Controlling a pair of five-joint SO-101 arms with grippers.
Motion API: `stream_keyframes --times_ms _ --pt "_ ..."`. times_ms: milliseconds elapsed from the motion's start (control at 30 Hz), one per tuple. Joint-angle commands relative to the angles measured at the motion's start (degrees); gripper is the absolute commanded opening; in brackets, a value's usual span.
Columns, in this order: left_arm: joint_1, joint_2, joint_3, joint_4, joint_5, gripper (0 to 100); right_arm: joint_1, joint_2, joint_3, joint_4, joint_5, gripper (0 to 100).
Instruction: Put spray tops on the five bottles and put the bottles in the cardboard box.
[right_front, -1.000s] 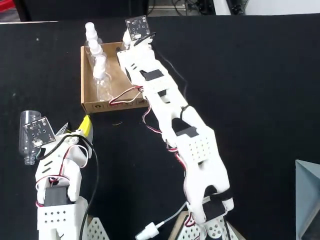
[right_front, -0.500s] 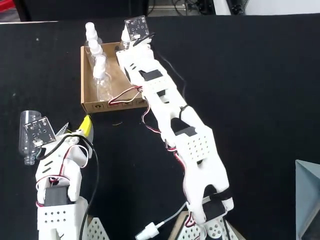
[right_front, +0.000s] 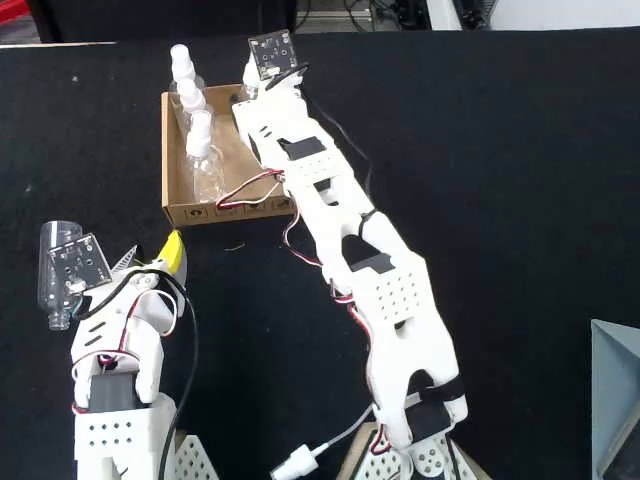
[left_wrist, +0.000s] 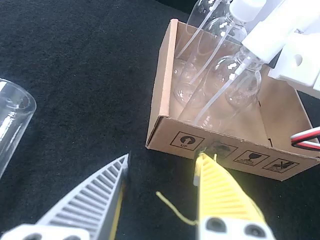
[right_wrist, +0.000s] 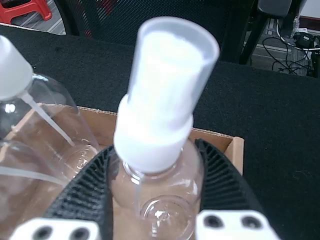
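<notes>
Black table (right_front: 500, 150) carries cardboard box (right_front: 190, 212), capless bottle (right_front: 52, 275), spray top (right_front: 297, 463).

Count from my end: 1 brown cardboard box (right_front: 178, 212). Clear plastic bottles (right_front: 207, 170): 5 total. 3 stand capped in a row in the box, 1 held bottle (right_wrist: 156, 192), also capped, sits between the right gripper (right_wrist: 154, 150) fingers, and 1 bare bottle (right_front: 48, 282) lies outside the box. White plastic spray tops (right_front: 188, 92): 5 total, 4 on bottles + 1 loose spray top (right_front: 297, 463) w/ its tube. White robot arms (right_front: 385, 300): 2. Grey wedge-shaped obj (right_front: 615, 385): 1.
</notes>
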Motion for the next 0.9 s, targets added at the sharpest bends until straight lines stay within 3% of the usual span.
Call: stream_keyframes --times_ms 0,167,733,867 --pt "0.2 -0.8 1.3 0.0 -0.4 20 0.9 -0.2 -0.9 1.8 -0.4 12.1" --pt "0.2 -0.9 1.3 0.0 -0.4 20 0.9 -0.3 -1.6 6.0 -0.2 12.2" --pt "0.2 -0.9 1.3 0.0 -0.4 20 1.0 -0.3 -1.8 6.4 -0.1 12.3" --pt "0.2 -0.9 1.3 0.0 -0.4 20 0.9 -0.3 -1.4 6.4 -0.1 19.8"
